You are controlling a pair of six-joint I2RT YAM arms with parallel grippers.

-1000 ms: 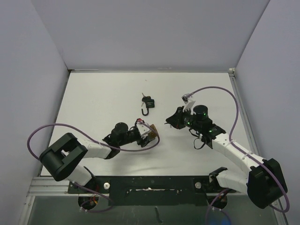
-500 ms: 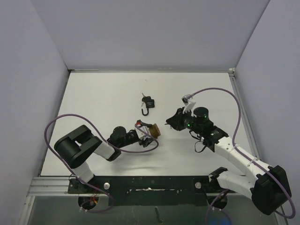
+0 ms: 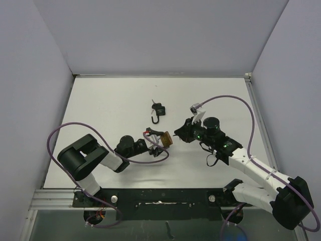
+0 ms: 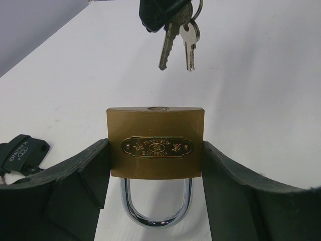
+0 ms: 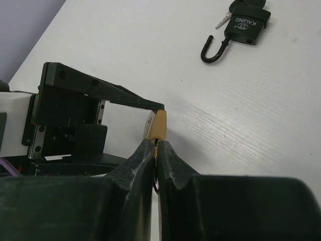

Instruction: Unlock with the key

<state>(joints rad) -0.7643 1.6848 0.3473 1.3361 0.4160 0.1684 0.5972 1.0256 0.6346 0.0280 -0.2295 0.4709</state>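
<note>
My left gripper (image 4: 155,160) is shut on a brass padlock (image 4: 155,143), gripping its two sides; the chrome shackle (image 4: 156,213) is closed and points back toward the wrist. The keyhole face (image 4: 157,108) points away. In the top view the padlock (image 3: 165,139) is at mid-table. My right gripper (image 3: 181,132) is shut on a bunch of two silver keys (image 4: 176,37), which hang just beyond the keyhole face, apart from it. In the right wrist view the shut fingertips (image 5: 148,150) sit right in front of the brass padlock (image 5: 159,124).
A black padlock (image 3: 159,110) with an open shackle and its own key in it lies farther back on the white table (image 3: 110,105); it also shows in the right wrist view (image 5: 247,27). Grey walls surround the table. A purple cable loops beside each arm.
My right gripper has moved left with the keys, closer to the brass padlock. My left arm's elbow has swung in, and the padlock has shifted slightly right.
</note>
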